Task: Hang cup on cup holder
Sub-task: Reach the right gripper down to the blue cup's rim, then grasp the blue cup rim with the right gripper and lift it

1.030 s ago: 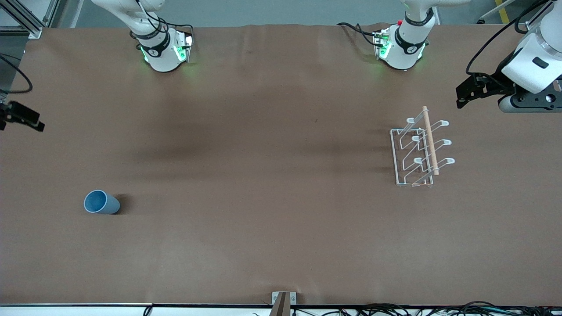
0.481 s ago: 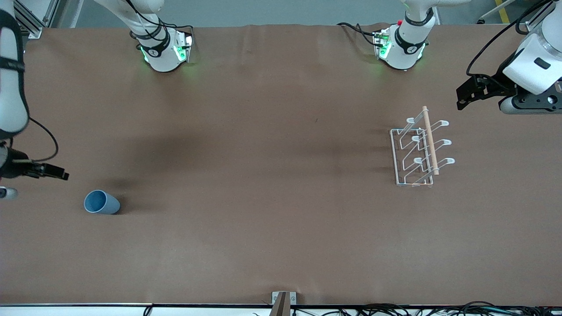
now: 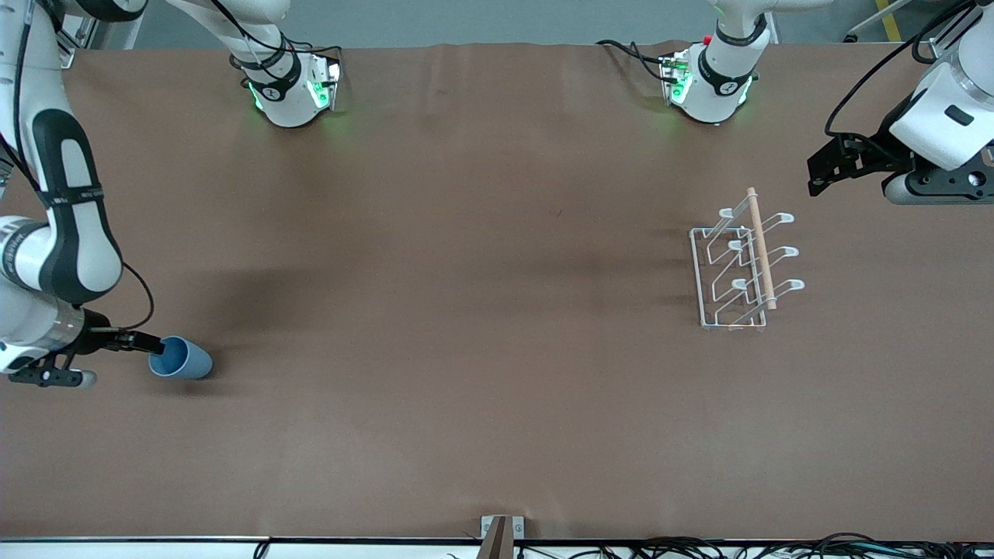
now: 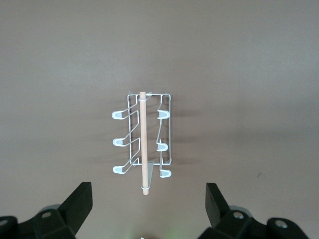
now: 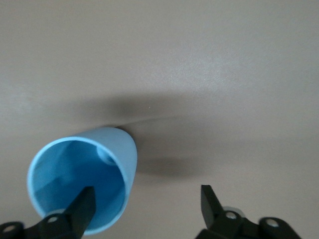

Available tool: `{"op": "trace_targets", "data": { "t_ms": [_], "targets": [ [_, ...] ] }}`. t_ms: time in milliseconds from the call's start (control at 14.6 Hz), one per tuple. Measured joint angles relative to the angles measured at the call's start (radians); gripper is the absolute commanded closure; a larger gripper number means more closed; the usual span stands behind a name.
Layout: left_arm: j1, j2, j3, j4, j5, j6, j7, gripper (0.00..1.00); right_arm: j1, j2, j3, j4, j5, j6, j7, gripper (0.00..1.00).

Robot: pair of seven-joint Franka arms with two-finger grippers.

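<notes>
Now: one cup [image 3: 181, 359] | one cup holder [image 3: 744, 267] | right tool [image 5: 144, 204] wide at cup | left tool [image 4: 148, 200] wide, waiting

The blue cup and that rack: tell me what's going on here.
The right arm has brought its pincer to the rim of the cup, which stands on the table at the right arm's end. One finger is above the mouth, the jaws open, no grip yet. The left pincer waits open above the cup holder, whose prongs are all bare.

Even overhead light, soft shadows on table [image 3: 497, 404]; wrist views slightly soft.
</notes>
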Motion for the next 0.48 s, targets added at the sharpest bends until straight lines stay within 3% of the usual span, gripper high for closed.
{"op": "trace_targets", "data": {
  "t_ms": [137, 206, 275, 481],
  "targets": [
    [-0.001, 0.000, 0.000, 0.000, 0.000, 0.000, 0.000, 0.00, 0.000, 0.024, 0.000, 0.002, 0.000, 0.025, 0.000, 0.75],
    [-0.001, 0.000, -0.001, 0.000, 0.000, 0.000, 0.000, 0.00, 0.000, 0.031, 0.001, 0.005, 0.002, 0.029, 0.002, 0.89],
    [-0.002, 0.000, -0.002, 0.000, 0.000, 0.000, 0.000, 0.00, 0.001, 0.036, 0.003, 0.009, 0.014, 0.029, 0.008, 0.94],
    [-0.003, 0.000, -0.002, 0.000, 0.000, 0.000, 0.000, 0.00, 0.003, 0.050, 0.006, 0.028, 0.066, 0.029, 0.017, 0.96]
  ]
}}
